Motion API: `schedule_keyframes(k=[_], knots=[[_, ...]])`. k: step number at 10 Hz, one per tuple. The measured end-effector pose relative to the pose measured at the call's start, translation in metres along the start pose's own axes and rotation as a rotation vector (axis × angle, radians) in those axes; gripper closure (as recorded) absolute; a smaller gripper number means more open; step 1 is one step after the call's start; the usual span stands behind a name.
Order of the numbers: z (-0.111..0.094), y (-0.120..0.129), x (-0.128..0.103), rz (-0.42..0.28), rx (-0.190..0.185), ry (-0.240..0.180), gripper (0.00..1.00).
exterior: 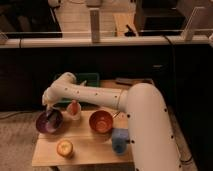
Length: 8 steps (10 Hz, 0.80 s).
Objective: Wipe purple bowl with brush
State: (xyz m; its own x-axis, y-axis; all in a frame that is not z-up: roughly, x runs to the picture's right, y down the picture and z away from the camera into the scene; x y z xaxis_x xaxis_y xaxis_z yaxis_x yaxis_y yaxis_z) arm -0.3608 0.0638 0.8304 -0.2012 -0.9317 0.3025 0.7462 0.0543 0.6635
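Observation:
The purple bowl [48, 123] stands at the far left of the wooden table [85, 150]. My gripper [48, 109] hangs just above the bowl's back rim, at the end of the white arm that reaches in from the right. It holds the brush [51, 116], a slim pale thing that points down into the bowl's inside. The brush's handle is hidden in the gripper.
An orange-red bowl [101, 122] stands at the table's middle. A small orange and white bottle [74, 109] stands between the bowls. A round yellow fruit [64, 147] lies in front. A blue object [120, 140] is at the front right, and a green tray [84, 80] behind.

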Motion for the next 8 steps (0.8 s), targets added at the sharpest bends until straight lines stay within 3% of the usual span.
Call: schedule_keyframes(k=[4,8], knots=[[0.016,-0.024,0.007,-0.035,0.067,0.003,1.00],[0.016,-0.045,-0.021,-0.037,0.142,-0.042,1.00]])
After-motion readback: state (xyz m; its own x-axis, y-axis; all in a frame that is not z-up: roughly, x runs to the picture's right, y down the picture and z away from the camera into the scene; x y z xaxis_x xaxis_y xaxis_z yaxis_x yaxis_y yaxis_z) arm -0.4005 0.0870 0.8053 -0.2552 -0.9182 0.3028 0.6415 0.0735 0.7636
